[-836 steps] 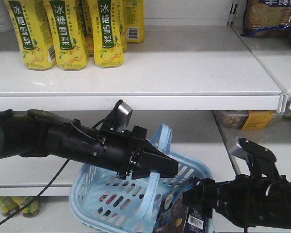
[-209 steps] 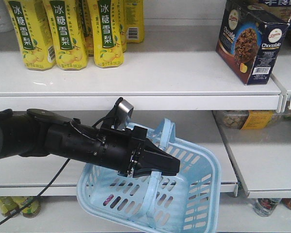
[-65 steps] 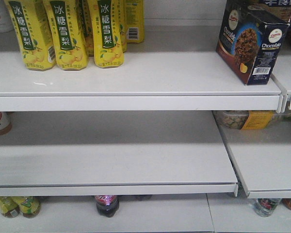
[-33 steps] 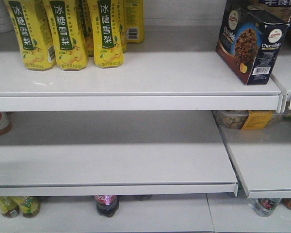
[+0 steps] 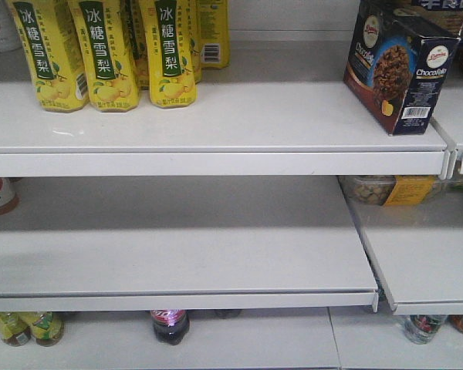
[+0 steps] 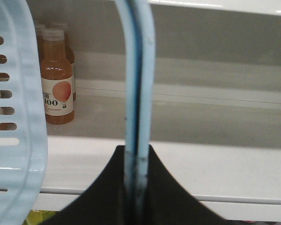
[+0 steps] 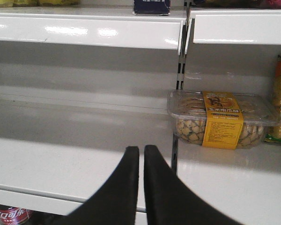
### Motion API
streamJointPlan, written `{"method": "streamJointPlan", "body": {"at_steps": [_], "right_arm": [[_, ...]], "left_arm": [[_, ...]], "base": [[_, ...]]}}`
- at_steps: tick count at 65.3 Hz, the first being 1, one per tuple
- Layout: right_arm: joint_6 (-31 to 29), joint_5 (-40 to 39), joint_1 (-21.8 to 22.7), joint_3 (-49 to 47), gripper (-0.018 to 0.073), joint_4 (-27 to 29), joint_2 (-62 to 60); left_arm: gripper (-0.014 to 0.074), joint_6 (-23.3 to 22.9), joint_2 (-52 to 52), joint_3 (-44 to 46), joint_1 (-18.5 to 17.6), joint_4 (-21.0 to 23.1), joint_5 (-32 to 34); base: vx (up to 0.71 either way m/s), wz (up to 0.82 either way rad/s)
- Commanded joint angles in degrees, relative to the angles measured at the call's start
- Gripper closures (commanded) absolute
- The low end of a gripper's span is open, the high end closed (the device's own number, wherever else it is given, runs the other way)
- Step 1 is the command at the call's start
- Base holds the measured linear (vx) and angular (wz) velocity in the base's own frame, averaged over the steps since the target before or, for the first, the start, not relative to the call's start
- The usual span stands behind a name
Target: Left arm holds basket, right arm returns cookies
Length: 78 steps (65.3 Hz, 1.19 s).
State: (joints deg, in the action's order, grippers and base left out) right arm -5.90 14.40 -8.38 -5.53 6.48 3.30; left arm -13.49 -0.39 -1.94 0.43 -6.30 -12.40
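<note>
The left claw [image 6: 135,187] is clamped on the basket [image 6: 16,117] handle to keep it hanging, while the right claw [image 7: 141,157], fingers together and empty, sits below the shelved cookies [image 5: 397,65].

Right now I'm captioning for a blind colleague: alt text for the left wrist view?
The left tool is shut on the light blue basket handle. The basket wall fills the left edge; beyond stands an orange drink bottle on a white shelf.
</note>
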Motion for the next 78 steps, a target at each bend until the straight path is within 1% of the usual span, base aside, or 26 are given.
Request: {"method": "streamJointPlan", "body": {"at_steps": [1,5,15,78], "right_arm": [[0.0,-4.3,0.4,-1.6,0.0565,-0.1,0.6],[0.0,-4.3,0.4,-1.6,0.0565,-0.1,0.6],[0.0,-4.3,0.4,-1.6,0.0565,-0.1,0.6],[0.0,-4.3,0.4,-1.6,0.0565,-0.1,0.6]], "left_arm": [[0.0599,1.4,-1.2,1.7,-1.1,-0.5,6.0],[0.0599,1.5,-1.1,1.7,-1.5,0.0,6.0],[0.0599,3.9,-1.1,1.7,-1.5,3.4,6.0],[0.0599,3.8,-1.1,1.7,-1.5,3.4,5.8]], "base": [[0.00,0.00],[0.00,0.00],[0.00,0.00],[0.00,0.00]]}}
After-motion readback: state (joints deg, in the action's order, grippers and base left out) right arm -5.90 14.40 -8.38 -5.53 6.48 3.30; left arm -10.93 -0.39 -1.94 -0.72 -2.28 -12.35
